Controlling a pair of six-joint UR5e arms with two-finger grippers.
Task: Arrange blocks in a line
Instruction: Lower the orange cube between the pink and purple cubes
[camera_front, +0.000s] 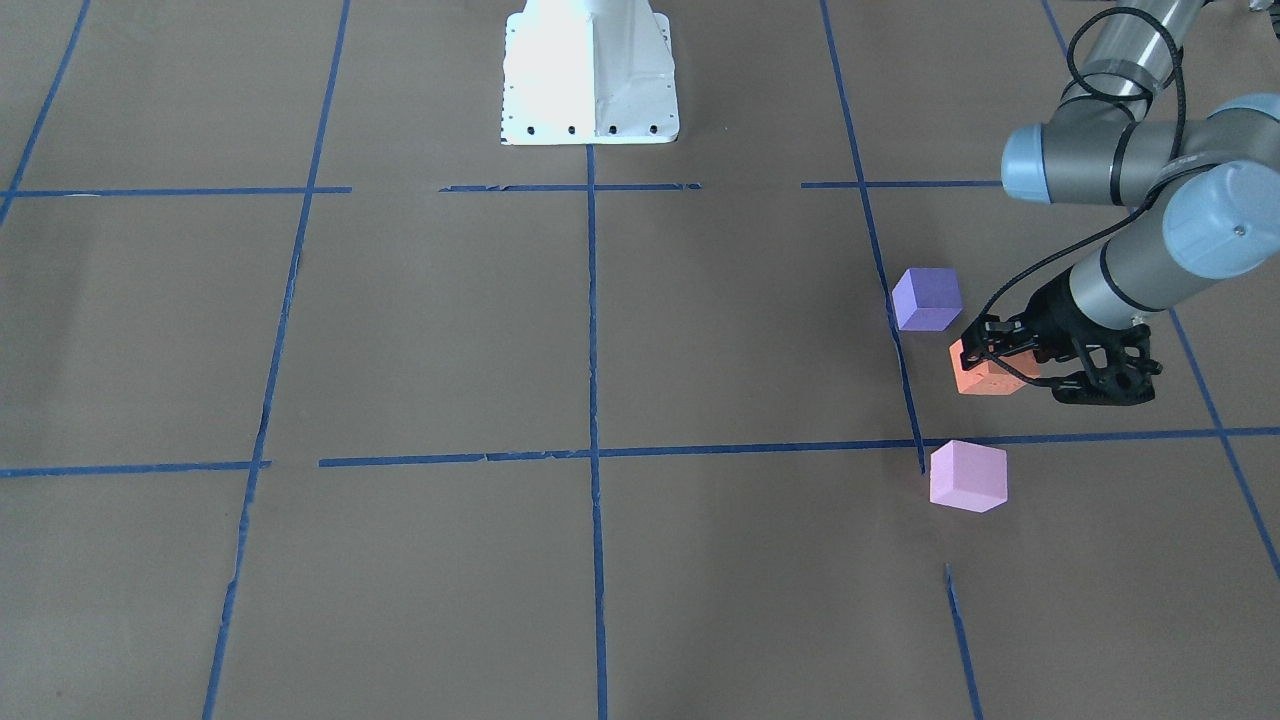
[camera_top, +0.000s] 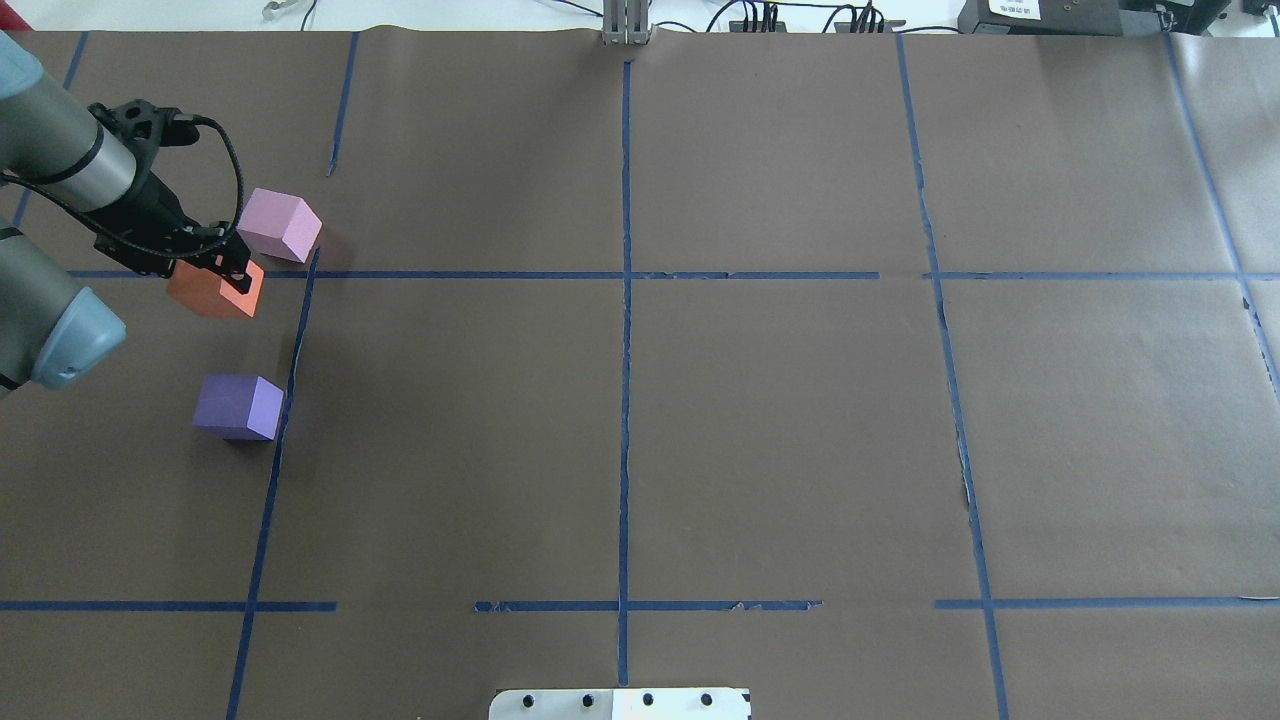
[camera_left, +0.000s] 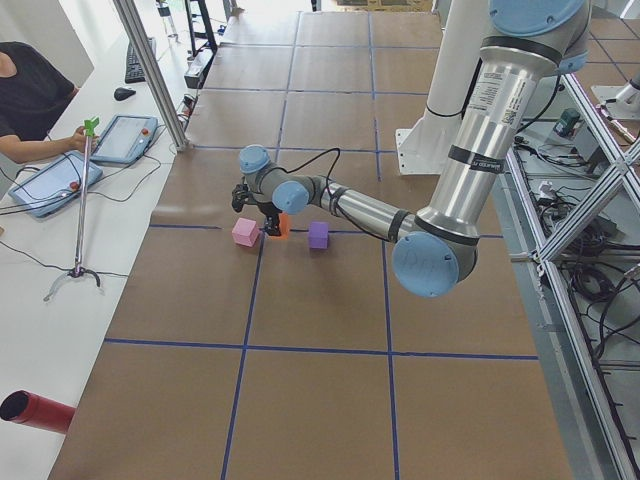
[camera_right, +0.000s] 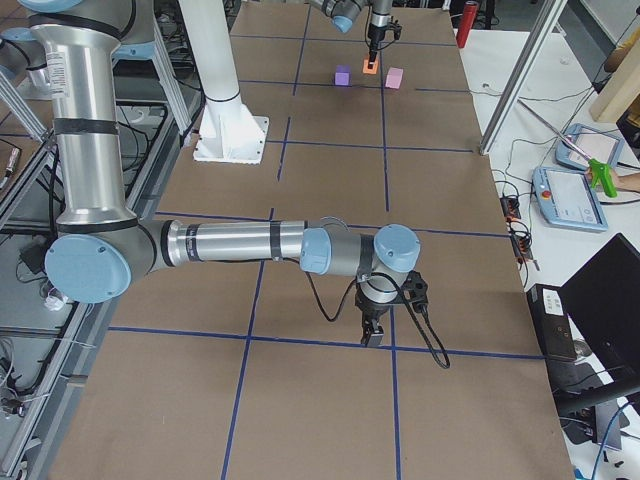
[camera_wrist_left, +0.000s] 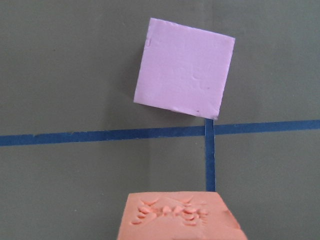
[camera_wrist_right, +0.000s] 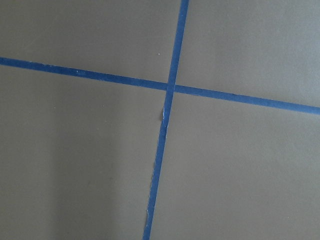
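Note:
My left gripper (camera_front: 988, 347) (camera_top: 233, 266) sits low over the orange block (camera_front: 984, 378) (camera_top: 212, 292), its fingers closed around the block's top. The orange block fills the bottom edge of the left wrist view (camera_wrist_left: 181, 219), with dents in its face. The pale pink-lilac block (camera_front: 967, 476) (camera_top: 280, 225) (camera_wrist_left: 185, 67) lies just beyond it, past a blue tape line. The blue-purple block (camera_front: 927, 298) (camera_top: 238, 406) lies on the other side of the orange one. My right gripper (camera_right: 372, 338) shows only in the exterior right view, low over a tape crossing; I cannot tell whether it is open or shut.
The table is brown paper with a grid of blue tape lines (camera_top: 624, 330). The white robot base (camera_front: 590, 75) stands at the middle of the robot's edge. An operator with tablets (camera_left: 45, 180) sits past the far side. A red cylinder (camera_left: 35, 412) lies off the paper.

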